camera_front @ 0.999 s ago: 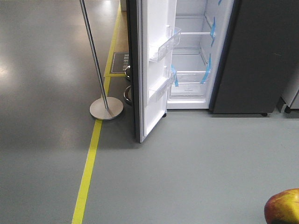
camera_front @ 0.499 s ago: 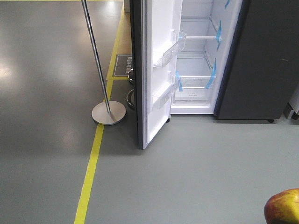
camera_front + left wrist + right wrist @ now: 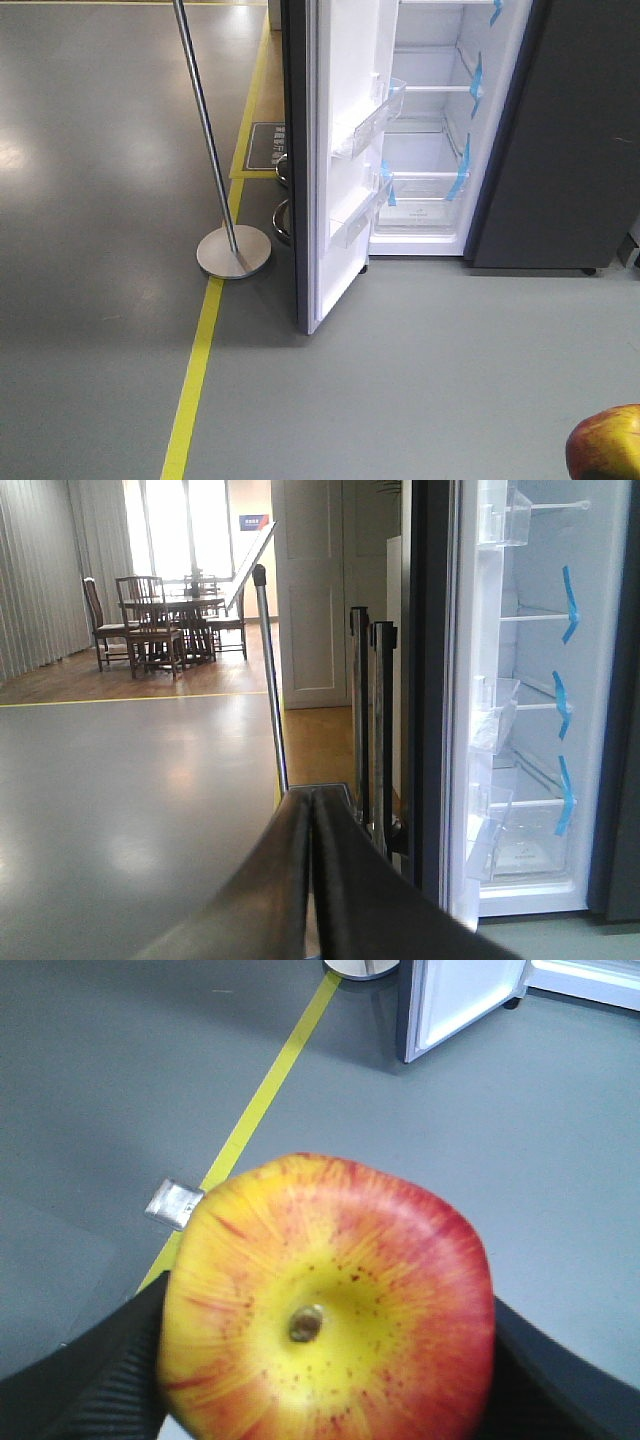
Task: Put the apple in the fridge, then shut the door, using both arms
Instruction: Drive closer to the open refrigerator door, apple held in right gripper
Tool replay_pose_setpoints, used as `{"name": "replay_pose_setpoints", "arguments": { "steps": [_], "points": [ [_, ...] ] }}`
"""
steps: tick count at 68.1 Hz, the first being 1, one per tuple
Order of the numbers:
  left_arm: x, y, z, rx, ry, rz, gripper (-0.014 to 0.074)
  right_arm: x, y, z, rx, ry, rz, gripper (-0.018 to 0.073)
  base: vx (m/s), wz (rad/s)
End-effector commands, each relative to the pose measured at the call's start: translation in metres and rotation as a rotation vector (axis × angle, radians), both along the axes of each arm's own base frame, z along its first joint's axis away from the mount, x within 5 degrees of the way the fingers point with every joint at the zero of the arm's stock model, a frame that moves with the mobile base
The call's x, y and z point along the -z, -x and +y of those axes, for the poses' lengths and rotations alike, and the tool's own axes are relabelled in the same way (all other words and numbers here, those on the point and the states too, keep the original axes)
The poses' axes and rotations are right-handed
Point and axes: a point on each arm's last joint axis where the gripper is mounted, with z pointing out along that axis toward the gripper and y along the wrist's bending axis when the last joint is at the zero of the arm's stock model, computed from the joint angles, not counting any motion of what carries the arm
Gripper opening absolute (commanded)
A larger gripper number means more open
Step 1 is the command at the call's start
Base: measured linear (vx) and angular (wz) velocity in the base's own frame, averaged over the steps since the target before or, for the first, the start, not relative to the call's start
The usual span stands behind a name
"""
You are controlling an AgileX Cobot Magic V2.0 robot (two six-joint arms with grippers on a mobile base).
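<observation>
A dark grey fridge [image 3: 425,60] was shown standing open, its white interior, bare shelves [image 3: 435,88] and blue tape strips exposed. Its door [image 3: 345,80] was swung out from the fridge's left side, with clear bins [image 3: 370,125] seen on its white inner face. The apple [image 3: 325,1305], red with a yellow patch around its stem, was held well apart from the fridge, out in front of it above the grey floor [image 3: 450,360]. It was clamped between the dark fingers of the right gripper [image 3: 320,1380], stem end turned toward the wrist camera. The left gripper [image 3: 310,860] was seen with its fingers pressed together on nothing, raised in front of the fridge and aimed roughly at the door's outer edge. A slanted silver pole [image 3: 205,120] on a round base was planted just beside the door, on the side away from the fridge's interior, next to a yellow floor line [image 3: 195,370]. The placing was judged not yet begun. The round, smooth apple could be lost from the grip on the way in. The door's edge or its bins could be struck by the right arm if the opening were entered too far left. The pole could be knocked when the door is reached for.
</observation>
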Motion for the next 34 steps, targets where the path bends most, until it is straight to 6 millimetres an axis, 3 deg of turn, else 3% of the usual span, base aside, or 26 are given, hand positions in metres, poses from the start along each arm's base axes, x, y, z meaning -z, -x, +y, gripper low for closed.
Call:
{"name": "replay_pose_setpoints", "arguments": {
  "steps": [1,34],
  "points": [
    [-0.0133,0.0028,0.0002,0.002,0.016,-0.106,-0.0006,-0.0102,-0.0042,0.0009,0.009,-0.024,-0.066,0.0160,0.11,0.00],
    [-0.0133,0.0028,0.0002,0.002,0.016,-0.106,-0.0006,-0.0102,-0.0042,0.0009,0.009,-0.024,-0.066,0.0160,0.10,0.00]
  ]
}}
